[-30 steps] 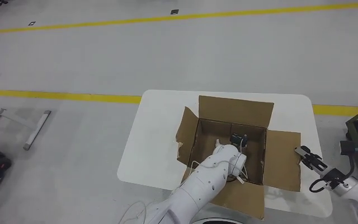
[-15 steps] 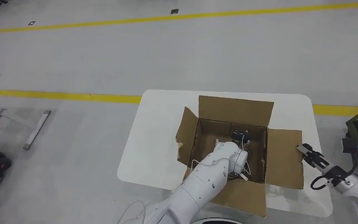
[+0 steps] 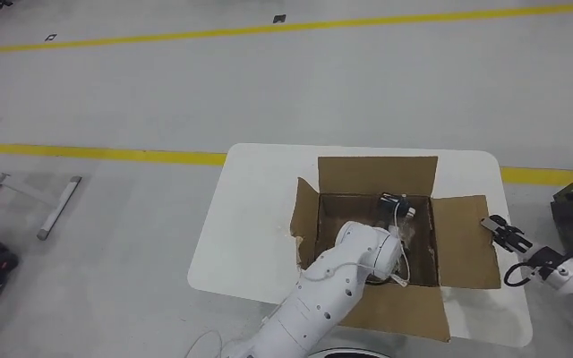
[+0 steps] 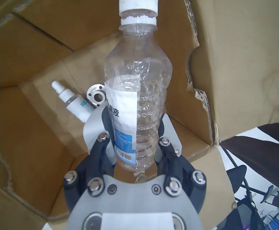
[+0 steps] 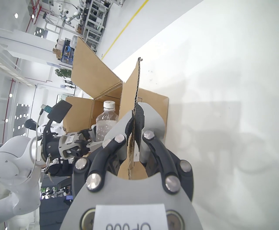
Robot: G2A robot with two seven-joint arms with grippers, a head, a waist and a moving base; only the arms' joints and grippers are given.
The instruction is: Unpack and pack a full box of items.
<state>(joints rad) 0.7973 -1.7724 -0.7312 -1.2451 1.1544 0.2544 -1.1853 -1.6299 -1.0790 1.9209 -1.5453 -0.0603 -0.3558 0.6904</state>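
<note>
A pale grey floor crossed by two yellow lines [image 3: 269, 27] surrounds a white table [image 3: 251, 206] with rounded corners. On it stands an open cardboard box [image 3: 376, 174] with its four flaps spread outward. From above, the white left arm [image 3: 358, 259] comes in from the near edge of the table, bends over the near flap and reaches down into the box, its wrist toward the far right corner. The right gripper [image 3: 495, 228] sits at the outer edge of the right flap [image 3: 461, 242], its arm coming in from the table's right side.

In the left wrist view, the left gripper [image 4: 130, 119] is inside the box, its two fingers pressed against opposite sides of a clear plastic bottle [image 4: 139, 76], low on its body. The bottle points away from the wrist, and its white cap [image 4: 138, 8] is farthest out. Its label is white above and blue below, with dark characters and a barcode near the base. On the box floor beyond lie a small white dropper bottle [image 4: 72, 100], which has a teal-printed label, and a metal flange ring [image 4: 97, 95] just beside it.

In the right wrist view, the right gripper's fingers are pinched onto the corrugated edge of the flap, which stands between them. Past the flap, the left gripper holds the bottle within the box's opening, with the white table stretching away beside the box. A white tag on the right gripper's body carries dark characters, cut off at the frame's edge.
</note>
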